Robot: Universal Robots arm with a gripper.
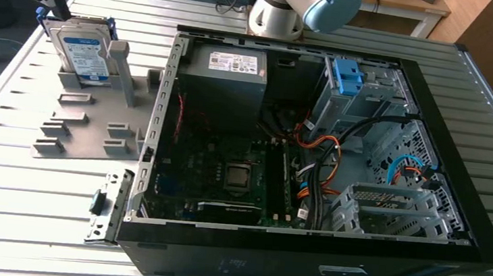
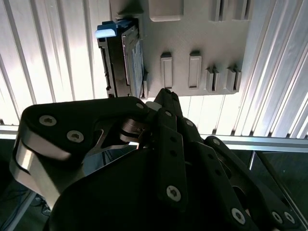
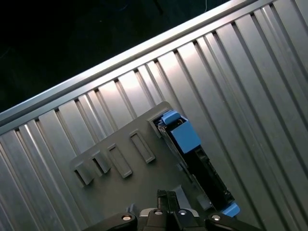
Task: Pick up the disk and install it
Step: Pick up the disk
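Note:
The disk (image 1: 87,55) stands on edge in a grey slotted holder (image 1: 76,128) on the exterior view's left; it is silver with a white and blue label and a blue carrier frame. My black gripper (image 1: 60,10) hangs just above its far upper corner, apart from it. In both wrist views the fingers (image 2: 163,96) lie together, shut on nothing. The disk (image 2: 122,57) sits past the fingertips (image 3: 166,196) and slightly to one side. The disk (image 3: 197,168) shows its blue tab there, standing in the holder (image 3: 134,163).
An open black computer case (image 1: 482,222) lies on the slatted metal table (image 1: 7,183), with a grey power supply (image 1: 225,75), motherboard, cables and a drive cage with a blue bracket (image 1: 347,76). The arm's base (image 1: 282,9) stands behind the case.

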